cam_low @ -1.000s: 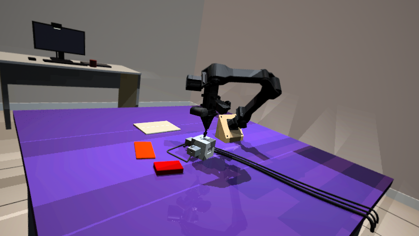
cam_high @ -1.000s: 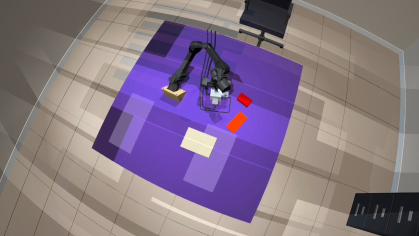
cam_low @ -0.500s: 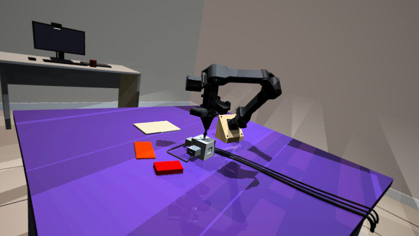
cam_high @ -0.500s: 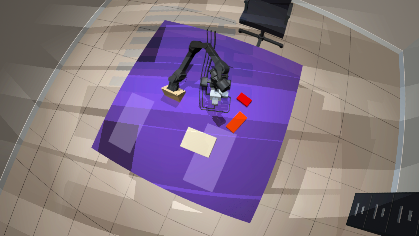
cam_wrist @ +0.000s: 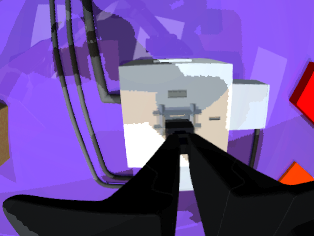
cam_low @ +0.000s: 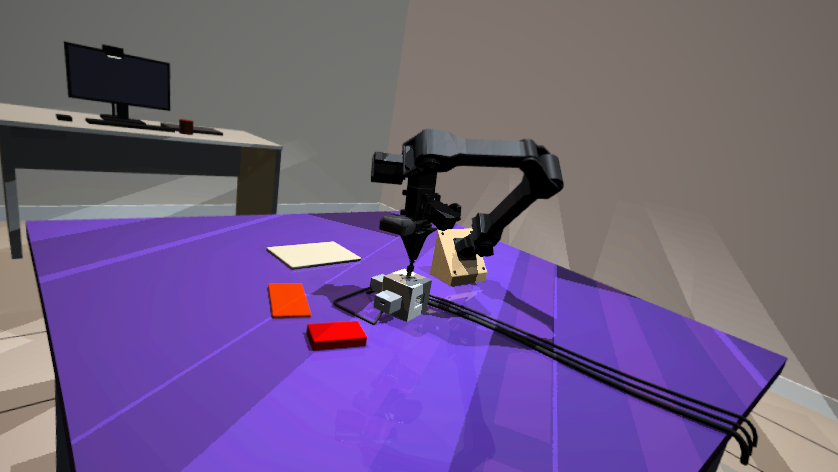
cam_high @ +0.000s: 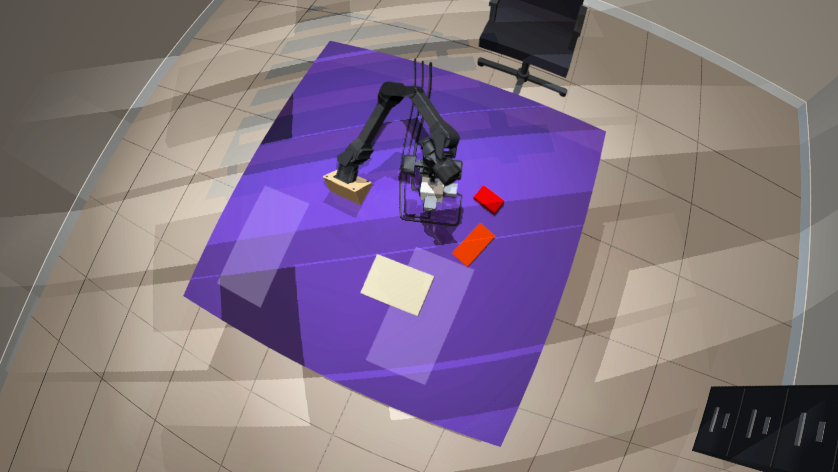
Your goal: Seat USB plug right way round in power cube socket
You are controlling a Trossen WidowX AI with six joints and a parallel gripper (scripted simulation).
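Observation:
The white power cube (cam_high: 432,189) (cam_low: 401,292) (cam_wrist: 145,82) stands on the purple table. White block plugs stick out of its sides, one of them at the right (cam_wrist: 250,106) in the wrist view. My gripper (cam_low: 411,262) (cam_wrist: 182,142) points straight down over the cube's top and is shut on the small black USB plug (cam_low: 409,270) (cam_wrist: 179,125). The plug stands at the middle of the top, beside pale grey bracket-like parts (cam_wrist: 196,119). The fingers and plug hide the socket, so how deep the plug sits and which way round it is cannot be told.
Black cables (cam_low: 527,343) (cam_wrist: 75,95) run from the cube over the table edge. A red block (cam_high: 488,199) (cam_low: 336,335), an orange slab (cam_high: 473,244) (cam_low: 288,300) and a cream slab (cam_high: 397,284) (cam_low: 313,254) lie nearby. The arm's wooden base (cam_high: 347,188) (cam_low: 442,260) stands beside the cube.

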